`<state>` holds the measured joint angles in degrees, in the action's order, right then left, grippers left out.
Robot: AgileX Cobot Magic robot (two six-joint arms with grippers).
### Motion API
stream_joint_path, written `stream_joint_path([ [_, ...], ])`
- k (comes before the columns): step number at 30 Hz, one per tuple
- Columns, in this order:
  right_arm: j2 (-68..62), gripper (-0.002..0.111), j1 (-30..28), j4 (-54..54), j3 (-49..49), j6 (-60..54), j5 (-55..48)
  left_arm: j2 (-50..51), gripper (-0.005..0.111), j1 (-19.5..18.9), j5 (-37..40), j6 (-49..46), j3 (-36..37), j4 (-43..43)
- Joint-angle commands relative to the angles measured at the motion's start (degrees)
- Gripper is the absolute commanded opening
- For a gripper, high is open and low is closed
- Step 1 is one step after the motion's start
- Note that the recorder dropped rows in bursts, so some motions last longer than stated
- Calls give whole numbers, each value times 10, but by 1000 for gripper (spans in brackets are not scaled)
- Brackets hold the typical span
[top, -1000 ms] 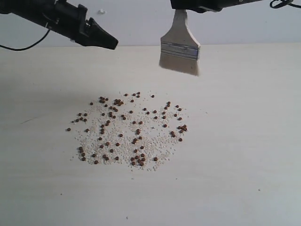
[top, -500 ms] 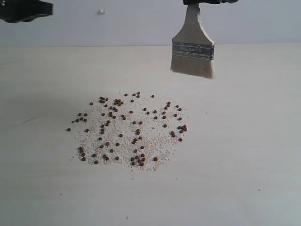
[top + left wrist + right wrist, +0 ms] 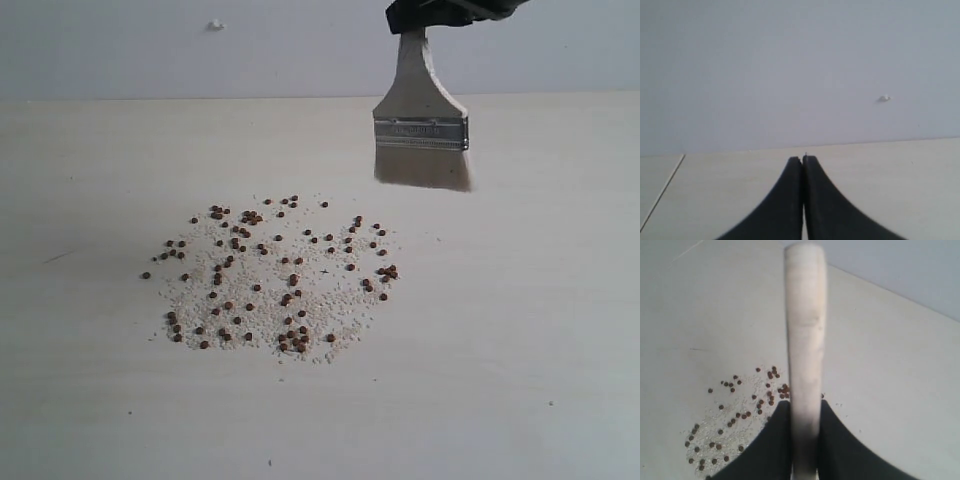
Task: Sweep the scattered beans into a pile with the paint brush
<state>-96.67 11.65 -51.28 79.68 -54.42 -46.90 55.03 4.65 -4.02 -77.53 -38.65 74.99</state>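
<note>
Exterior view: the paint brush (image 3: 421, 120) hangs bristles-down from the right gripper (image 3: 432, 14), with its bristles clear of the table (image 3: 520, 350).
Right gripper: pinching the top of the pale wooden handle, which runs out between the jaws in the right wrist view.
Left gripper (image 3: 802, 160): pressed together and empty, facing the wall (image 3: 765, 60); outside the exterior view.
Beans (image 3: 292, 280): a loose, flat patch below the right gripper, off toward the left arm's side, mixed with off-white grains (image 3: 320, 300); nothing heaped yet.
Brush handling: probably light, with a stiff handle and soft bristles that should splay under pressure. The high grip gives reach, but the brush may pivot if pushed hard.
Bean handling: small, round and hard, so likely to roll or skip ahead of a quick stroke. Slow, light passes look safer.
Room: bare table on every side of the patch, with no rim close to it. The far edge meets the wall beyond the brush.
</note>
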Motion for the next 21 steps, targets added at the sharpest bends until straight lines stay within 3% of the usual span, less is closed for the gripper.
stream_joint_path([
  [1,13,0,25,4,-11,6,17,-133,0,0,-21,2,88,5],
  [10,20,0,87,11,-11,23,78,-353,0,0,-105,60,256,3],
  [21,56,0,97,54,-11,35,91,-517,0,0,-63,60,353,7],
])
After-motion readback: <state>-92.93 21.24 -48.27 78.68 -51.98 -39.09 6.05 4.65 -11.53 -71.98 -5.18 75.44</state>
